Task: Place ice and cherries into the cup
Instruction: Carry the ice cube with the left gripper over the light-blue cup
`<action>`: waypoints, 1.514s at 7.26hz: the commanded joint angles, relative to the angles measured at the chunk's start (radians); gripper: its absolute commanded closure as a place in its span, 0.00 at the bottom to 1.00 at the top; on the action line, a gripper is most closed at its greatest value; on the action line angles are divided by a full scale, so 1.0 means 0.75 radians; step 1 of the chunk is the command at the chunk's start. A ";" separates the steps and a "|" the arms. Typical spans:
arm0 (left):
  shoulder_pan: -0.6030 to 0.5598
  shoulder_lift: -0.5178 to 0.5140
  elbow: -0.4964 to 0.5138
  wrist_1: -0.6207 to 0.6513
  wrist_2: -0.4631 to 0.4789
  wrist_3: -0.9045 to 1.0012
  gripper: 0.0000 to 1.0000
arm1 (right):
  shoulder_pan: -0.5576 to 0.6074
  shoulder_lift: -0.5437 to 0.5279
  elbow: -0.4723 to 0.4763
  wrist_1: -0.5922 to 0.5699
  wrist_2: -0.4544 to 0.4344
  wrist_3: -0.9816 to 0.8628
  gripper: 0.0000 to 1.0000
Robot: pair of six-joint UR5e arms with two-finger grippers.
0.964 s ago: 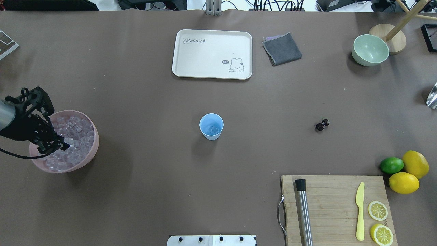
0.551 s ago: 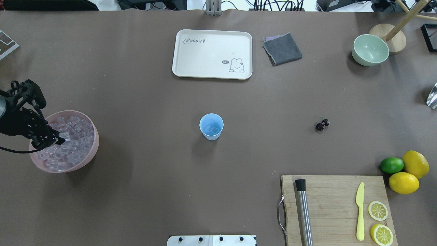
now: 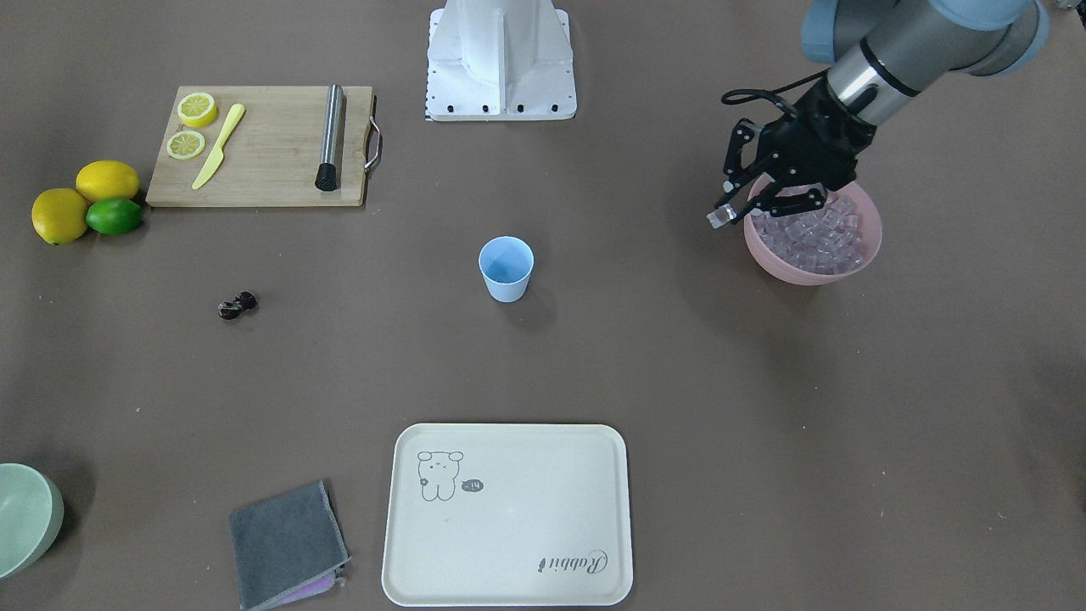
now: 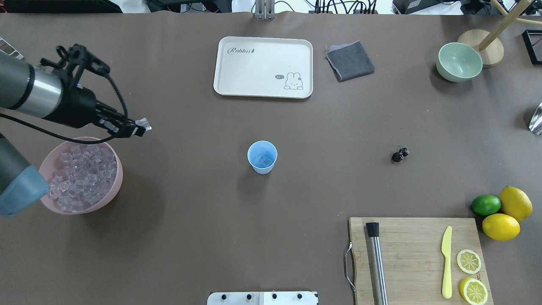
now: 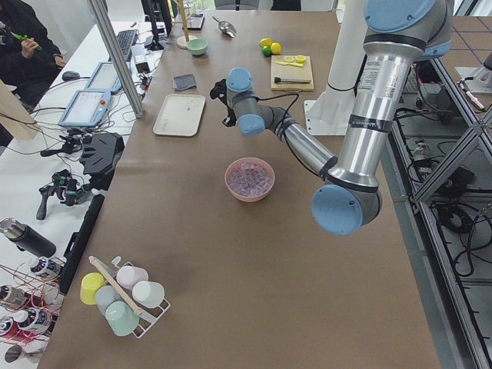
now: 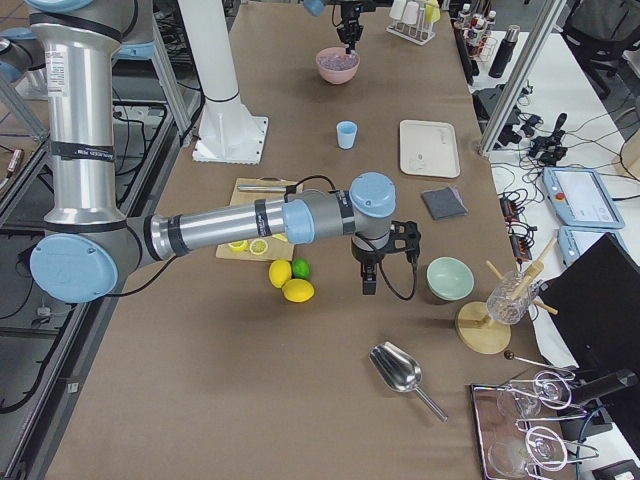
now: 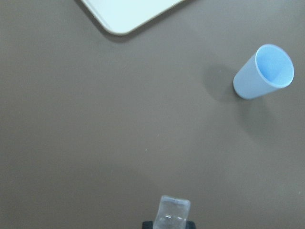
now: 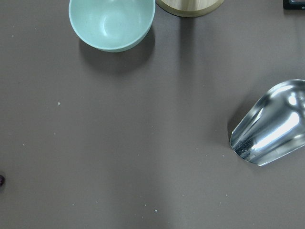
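My left gripper point(image 4: 142, 127) is shut on one clear ice cube point(image 7: 174, 213) and holds it in the air past the pink bowl point(image 4: 120, 178), which is full of ice point(image 4: 82, 178). It also shows in the front view point(image 3: 721, 216), beside the bowl point(image 3: 806, 273). The light blue cup point(image 4: 262, 156) stands upright mid-table, well to the right of that gripper, with an ice cube point(image 4: 266, 161) inside. The cherries point(image 4: 399, 154) lie on the table further right. My right gripper point(image 6: 369, 285) shows only in the right side view, near the pale green bowl; I cannot tell whether it is open.
A cream tray point(image 4: 263, 67), a grey cloth point(image 4: 349, 60) and the pale green bowl point(image 4: 459, 61) are at the far side. A cutting board point(image 4: 415, 254) with a metal muddler, yellow knife and lemon slices is near right, beside lemons and a lime point(image 4: 485, 204). A metal scoop point(image 8: 271, 129) lies at the right.
My left gripper has risen out of the pink bowl with an ice cube and swung forward and right, towards the cup. Nothing else moved.
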 commanded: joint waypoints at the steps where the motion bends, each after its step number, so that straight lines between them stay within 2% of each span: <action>1: 0.181 -0.164 0.055 0.008 0.254 -0.217 1.00 | -0.001 0.003 0.003 0.000 0.001 -0.005 0.00; 3: 0.277 -0.348 0.198 0.008 0.378 -0.301 1.00 | -0.001 0.005 0.003 -0.002 0.003 -0.007 0.00; 5: 0.359 -0.424 0.245 0.008 0.500 -0.391 1.00 | -0.001 0.016 -0.003 -0.002 0.003 -0.007 0.00; 6: 0.392 -0.451 0.290 0.008 0.547 -0.406 1.00 | -0.001 0.016 -0.001 -0.002 0.005 -0.005 0.00; 9: 0.506 -0.447 0.301 0.006 0.640 -0.433 1.00 | -0.001 0.030 -0.005 -0.004 0.005 -0.005 0.00; 11: 0.527 -0.449 0.303 0.006 0.662 -0.433 1.00 | -0.001 0.032 -0.005 -0.004 0.007 -0.005 0.00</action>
